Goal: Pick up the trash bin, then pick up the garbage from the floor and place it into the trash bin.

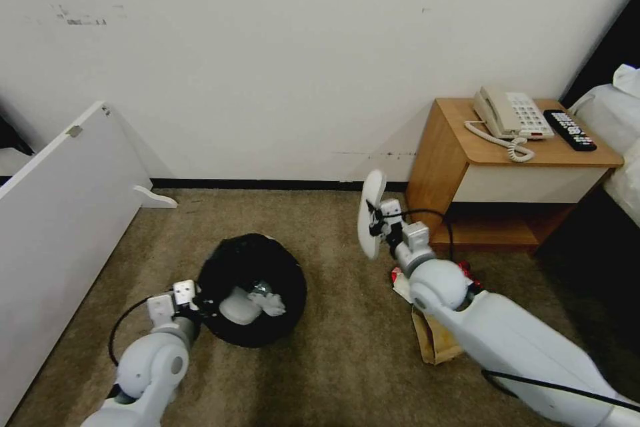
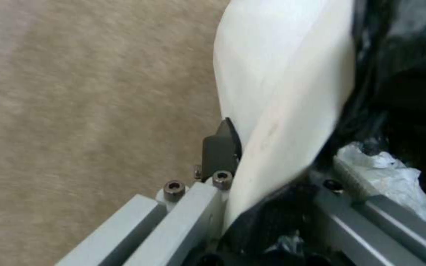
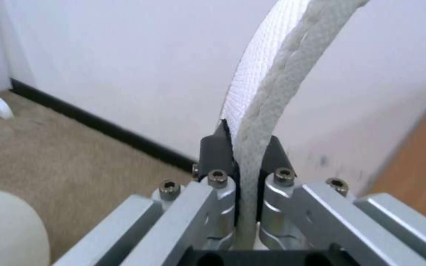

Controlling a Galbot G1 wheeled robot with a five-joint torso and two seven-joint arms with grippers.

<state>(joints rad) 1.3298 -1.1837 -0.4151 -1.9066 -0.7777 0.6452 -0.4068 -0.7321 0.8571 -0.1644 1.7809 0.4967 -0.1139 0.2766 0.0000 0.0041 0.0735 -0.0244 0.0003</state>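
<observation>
Head view: the right gripper (image 1: 377, 222) holds a white slipper (image 1: 370, 213) upright above the carpet, fingers (image 3: 216, 149) clamped on its edge; the left gripper (image 1: 198, 301) pinches the trash bin (image 1: 253, 290) rim.

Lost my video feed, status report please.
Left gripper clamped on rim of round white trash bin with black bag. Right gripper shut on white fabric slipper, held upright. Brown paper bag on carpet.
</observation>
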